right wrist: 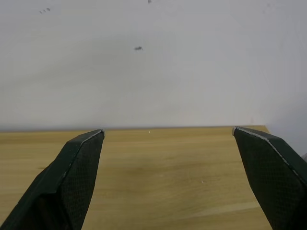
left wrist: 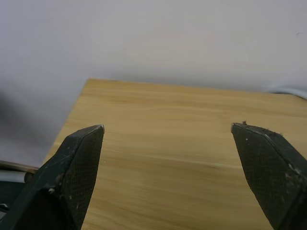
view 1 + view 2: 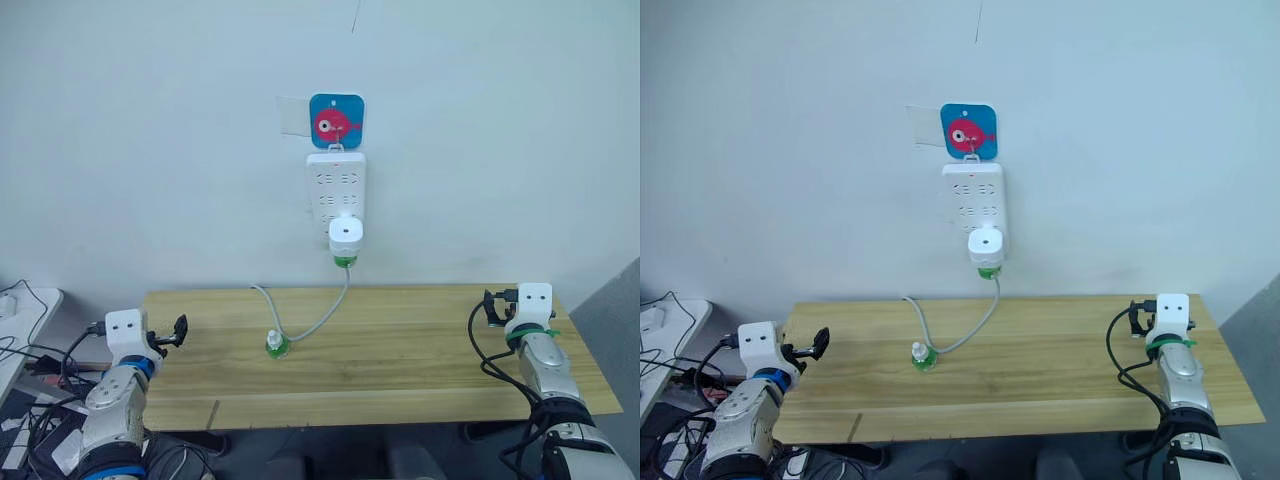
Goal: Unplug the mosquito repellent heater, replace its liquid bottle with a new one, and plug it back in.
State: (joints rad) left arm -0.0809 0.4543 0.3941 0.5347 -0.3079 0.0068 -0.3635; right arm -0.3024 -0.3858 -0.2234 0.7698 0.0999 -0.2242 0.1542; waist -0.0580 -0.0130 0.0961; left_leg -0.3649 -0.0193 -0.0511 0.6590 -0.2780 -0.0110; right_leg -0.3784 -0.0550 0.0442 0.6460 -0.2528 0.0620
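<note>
A pale wall (image 3: 150, 150) fills the background, and against its foot stands a long wooden table (image 3: 400, 350) with a light plank top. On the wall above the table's middle hangs a white power strip (image 3: 336, 185), upright, suspended from a blue square hook plate (image 3: 336, 120) bearing a pink round figure. Its grey cord (image 3: 320, 322) drops from the lower end, curves down onto the table and loops back toward the wall. The mosquito repellent heater (image 3: 345, 236) is plugged into the lowest part of the strip, its round vent disc facing outward, with a green-based bottle (image 3: 344, 261) fitted beneath it. A spare liquid bottle (image 3: 275, 344) with a white cap and green body stands upright on the table, just beside the cord, left of centre. The left gripper (image 3: 170, 334) hovers over the table's left edge with its fingers spread wide and nothing between them; the right gripper (image 3: 489, 306) sits near the right edge, likewise spread and empty.
</note>
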